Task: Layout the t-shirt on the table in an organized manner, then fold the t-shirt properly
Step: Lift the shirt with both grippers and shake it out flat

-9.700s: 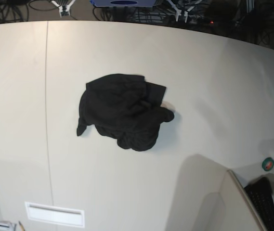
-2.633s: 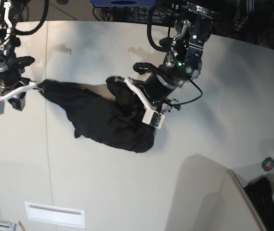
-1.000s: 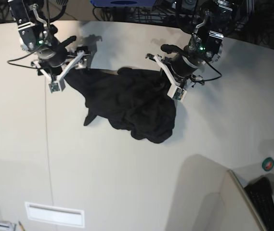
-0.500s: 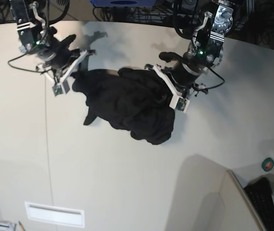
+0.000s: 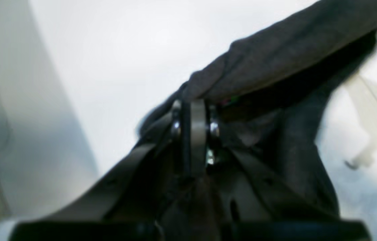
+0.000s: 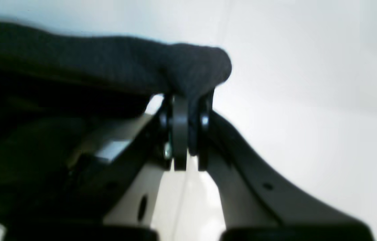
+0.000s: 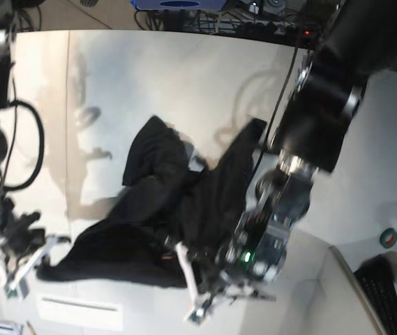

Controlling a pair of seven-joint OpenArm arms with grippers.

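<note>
Both grippers are clamped on the shirt (image 7: 177, 209): the left gripper (image 5: 193, 110) pinches one fold, the right gripper (image 6: 185, 100) another. Crumpled and partly lifted above the table (image 7: 149, 77), the shirt looks light and limp. It will likely sag and bunch, so hems or shoulders seem the better holds.

Base view high above the table (image 7: 149, 63), wrist views close behind each gripper, sharing the t-shirt (image 7: 177, 209)

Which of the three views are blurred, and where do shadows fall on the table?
Left wrist view: t-shirt and left gripper soft and smeared. Right wrist view: cloth dark, slightly soft at the right gripper. Base view: arms motion-blurred; grey arm shadows on the table.
</note>
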